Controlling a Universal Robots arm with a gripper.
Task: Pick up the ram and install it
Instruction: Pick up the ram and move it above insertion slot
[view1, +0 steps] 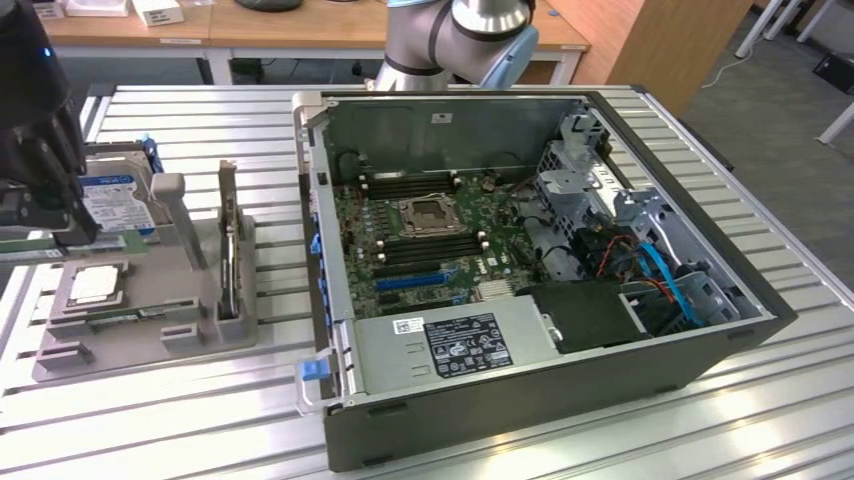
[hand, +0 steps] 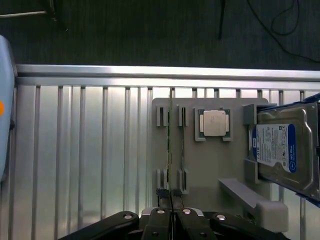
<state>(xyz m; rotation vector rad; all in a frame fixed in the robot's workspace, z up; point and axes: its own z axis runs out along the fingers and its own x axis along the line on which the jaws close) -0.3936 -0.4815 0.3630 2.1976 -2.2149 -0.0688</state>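
The ram is held in my gripper, above the slots of a grey holder; it looks like a thin green strip. In the exterior view the ram is in the gripper above that holder, at the exterior view's left. My gripper hangs above the holder and grips the ram. Its black fingers are closed on the ram. In the exterior view the gripper is the dark mass over the holder's back.
An open computer case with its motherboard fills the exterior view's middle and right. The holder carries a silver processor chip, a hard drive and an upright expansion card. The table top is ribbed metal.
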